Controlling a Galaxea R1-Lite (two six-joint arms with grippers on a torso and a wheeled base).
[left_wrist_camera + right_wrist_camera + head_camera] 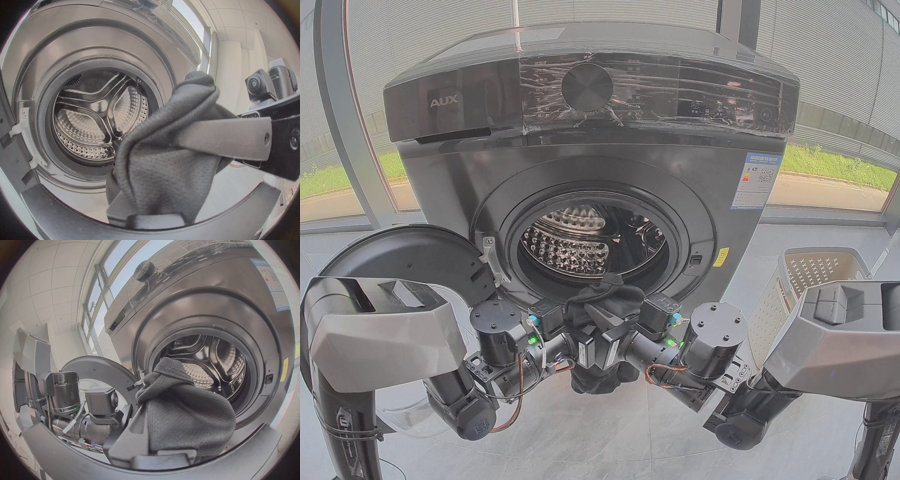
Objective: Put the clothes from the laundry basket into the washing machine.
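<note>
two grippers met at the centre, close under the head camera, ahead of the washer's open port. left gripper (582, 347) came in from the robot's left and right gripper (615, 345) from its right, tips nearly touching. each had its fingers pressed together on the same dark grey mesh-knit garment (606, 299).

garment (162, 168) was bunched between both grippers. a rumpled peak rose above them and a smaller fold hung below. it was outside the drum, in front of the lower lip of the opening and clear of the floor. right wrist view showed the mesh fabric (187, 418) mounded over a gripper finger, with the port directly behind it.

dark grey front-loading washing machine (587, 169) stood upright facing the robot. its round door (406, 256) was swung fully open to the robot's left. perforated stainless steel drum (581, 244) was visible through the opening.

pale perforated plastic laundry basket (824, 253) stood on the grey tiled floor (600, 437), beside the machine on the robot's right. its interior was largely hidden behind the right arm, so the contents could not be determined.
</note>
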